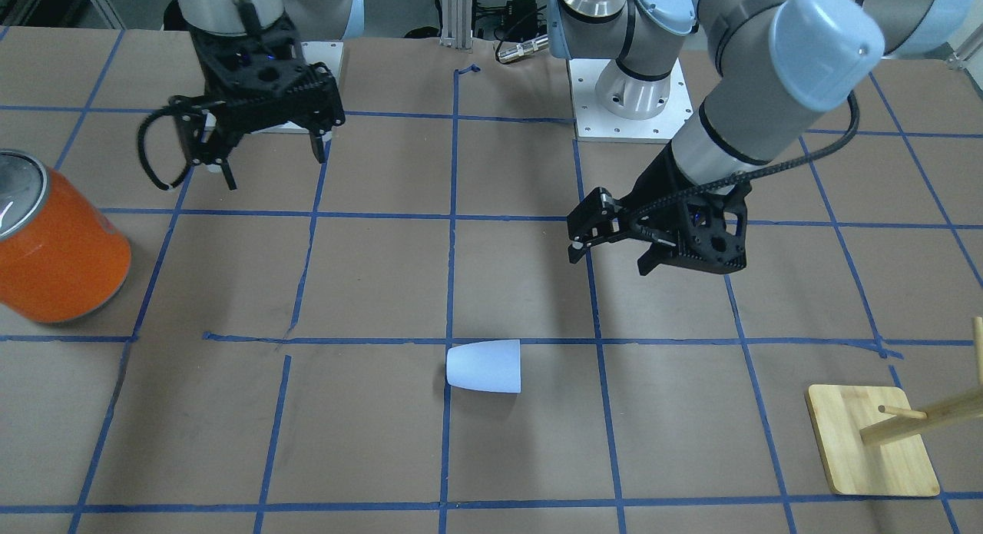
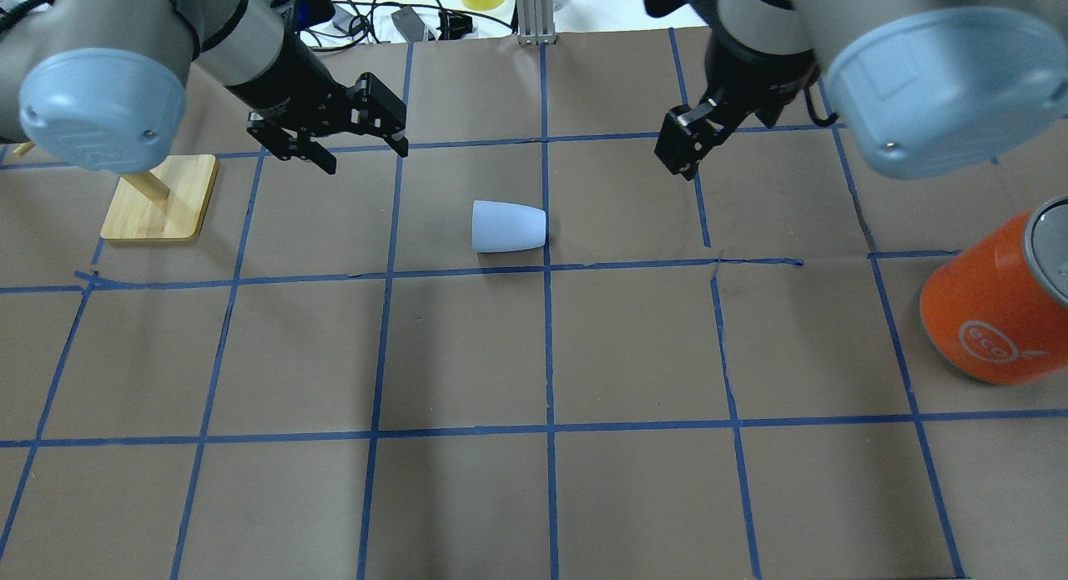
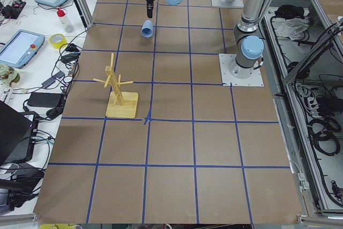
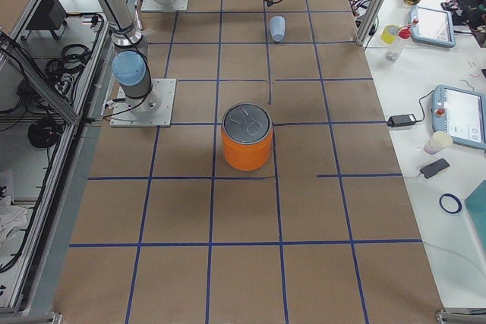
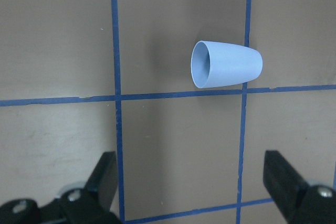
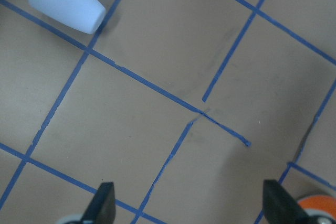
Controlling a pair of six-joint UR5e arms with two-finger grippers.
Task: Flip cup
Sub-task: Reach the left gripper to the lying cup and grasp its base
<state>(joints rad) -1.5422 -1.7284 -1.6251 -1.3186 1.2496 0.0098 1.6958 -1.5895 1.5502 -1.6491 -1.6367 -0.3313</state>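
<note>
Cup (image 2: 509,226) is down on its side on the brown worktop (image 2: 467,496), roughly mid-table. The open mouth points to the robot's left and the narrower closed end to its right. It sits in the corner of a crossing in the blue tape lines (image 2: 546,355): just on the far side of one line seen from the robot, with the closed end right at the crossing line. Nothing is touching it. Left gripper (image 2: 365,159) hangs above the worktop on the mouth side of the cup, near it but clearly apart, tilted down toward it. Its fingers (image 5: 105,177) are spread wide with nothing between them, and the left wrist view looks straight at the cup's rim past both tips. Right gripper (image 1: 273,173) hovers on the closed-end side, further off. Its fingers (image 6: 105,200) are also released and empty, and the cup shows only in the top left corner of the right wrist view. Orange can (image 2: 993,313) with a silver top stands upright at the robot's right, well apart from the cup. Wooden peg stand (image 2: 163,200) sits on its square base at the robot's left, outboard of the left gripper.
</note>
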